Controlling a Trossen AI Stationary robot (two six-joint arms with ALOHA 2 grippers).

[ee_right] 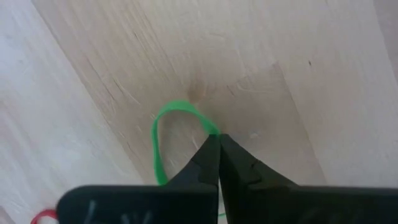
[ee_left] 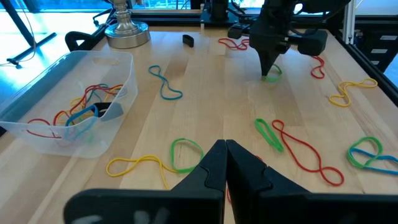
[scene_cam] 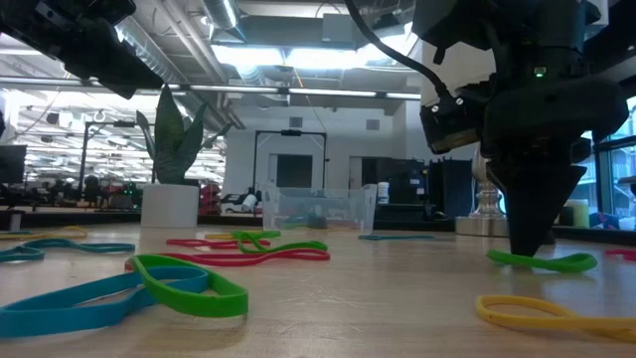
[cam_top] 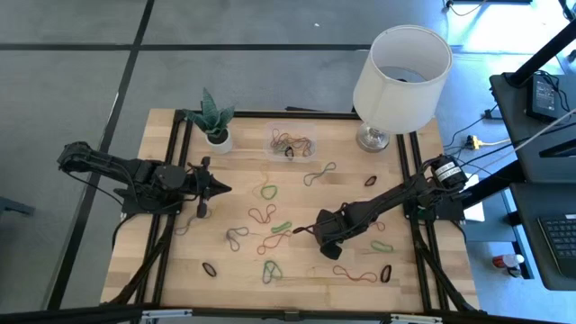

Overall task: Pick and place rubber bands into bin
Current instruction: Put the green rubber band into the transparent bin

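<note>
Many coloured rubber bands [cam_top: 263, 214] lie flat and scattered on the wooden table. Several more lie inside the clear bin [cam_top: 273, 135] near the far edge, which the left wrist view shows too [ee_left: 37, 134]. My right gripper [ee_right: 217, 137] points down at the table's middle right [cam_top: 319, 236] and is shut on a green rubber band [ee_right: 163, 127]. My left gripper [ee_left: 225, 144] is shut and empty. It hovers over the left part of the table [cam_top: 219, 189], pointing toward the right. My right gripper pinches the green rubber band at one end of its loop [ee_right: 208, 127], between the very tips of its two fingers. The fingers come from above, pointing down [scene_cam: 532, 234]. The rest of the band [scene_cam: 542, 262] lies flat on the table beside the fingertips.
A white plant pot [cam_top: 217, 139] stands at the far left and a lamp [cam_top: 399, 76] at the far right, with the bin between them. Loose bands surround the right gripper: red and green ones [ee_left: 292, 146] to its left, a yellow one [scene_cam: 547, 313] nearer the near edge.
</note>
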